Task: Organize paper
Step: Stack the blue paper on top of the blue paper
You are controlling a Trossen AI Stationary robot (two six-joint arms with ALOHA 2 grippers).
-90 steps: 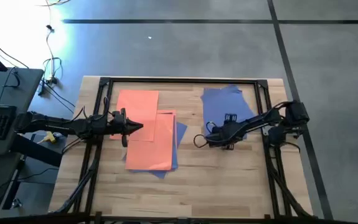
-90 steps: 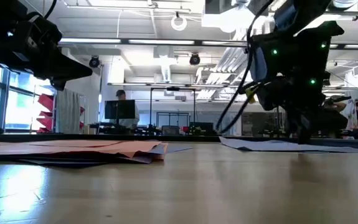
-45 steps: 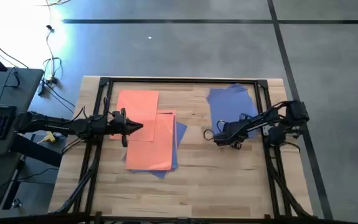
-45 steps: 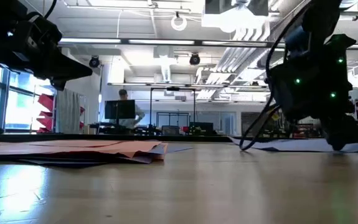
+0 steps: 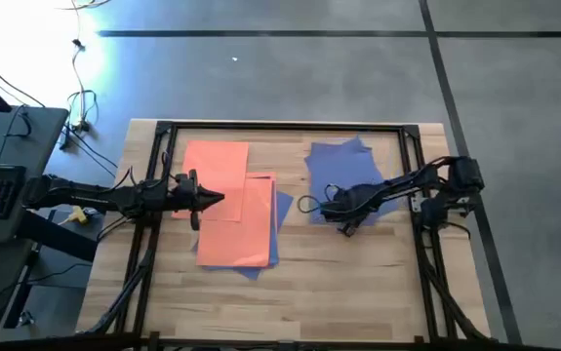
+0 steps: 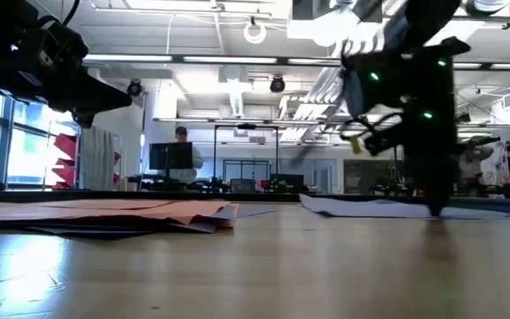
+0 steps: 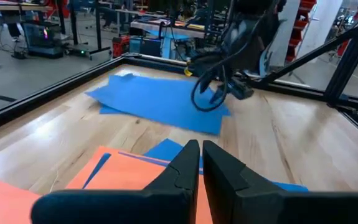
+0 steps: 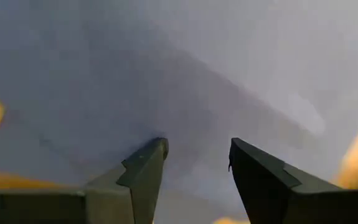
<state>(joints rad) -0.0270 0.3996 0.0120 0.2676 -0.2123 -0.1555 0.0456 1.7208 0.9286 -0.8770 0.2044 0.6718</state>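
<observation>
On the blue paper, the spread right gripper has dragged it leftward.

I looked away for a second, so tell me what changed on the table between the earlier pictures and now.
The right gripper, fingers open and pressed down on the blue sheets, slid toward the table's middle, dragging them along. The left gripper, shut, and the orange stack stayed put.

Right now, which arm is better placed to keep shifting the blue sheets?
Right: its end effector is open, down on the blue sheets. The left end effector, shut, hovers over the orange stack.
</observation>
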